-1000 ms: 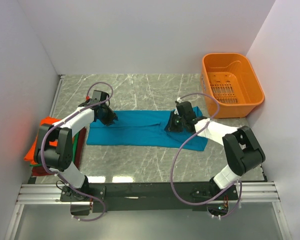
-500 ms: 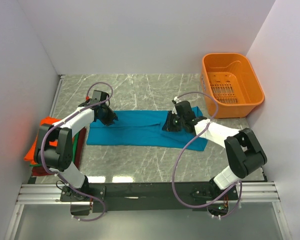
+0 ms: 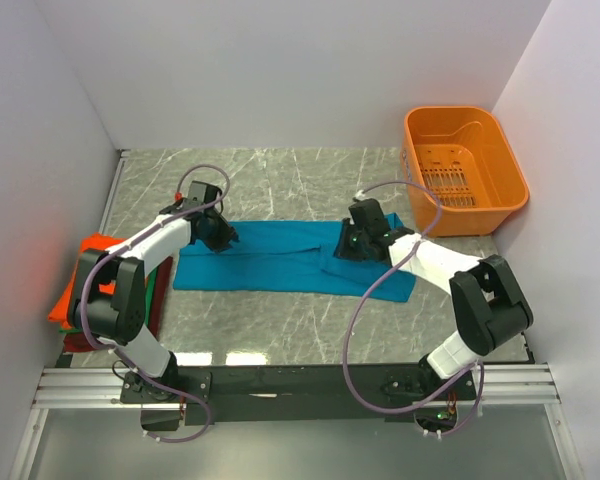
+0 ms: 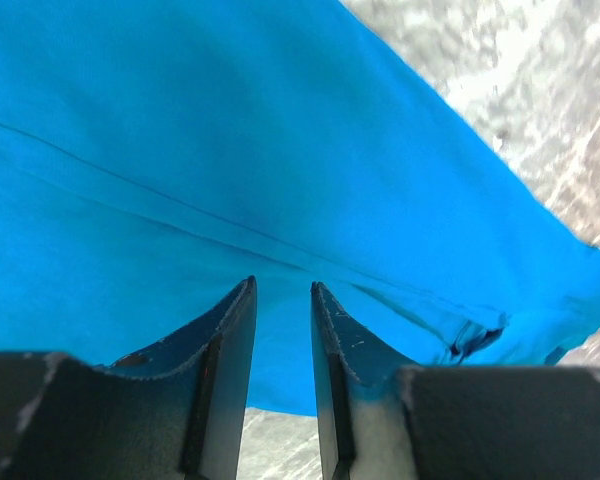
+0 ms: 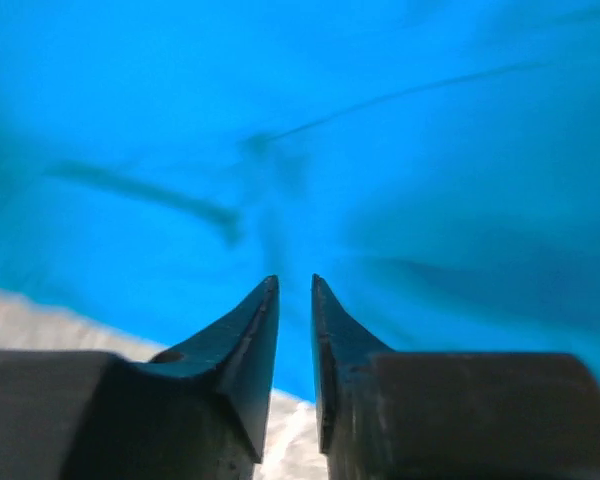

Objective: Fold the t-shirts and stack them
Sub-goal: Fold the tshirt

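Left pincer (image 3: pixel 220 238) and right pincer (image 3: pixel 348 246), each narrowly parted, hung over the teal t-shirt (image 3: pixel 280 258) spread mid-surface (image 3: pixel 280 180).

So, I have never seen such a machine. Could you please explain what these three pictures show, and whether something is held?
These are two robot arms, bolted at the near edge of a marble table. The wide picture comes from a fixed camera above and behind them. The two close pictures each come from a small camera on one wrist, looking along that arm's own two fingers.

A teal-blue t-shirt lies flat in the middle. At the left edge is a pile of folded shirts, orange on top. An orange plastic basket stands at the far right.

The left gripper and the right gripper are low over the two ends of the blue shirt, jaws slightly apart. I see no cloth pinched between them, so nothing seems to be held.
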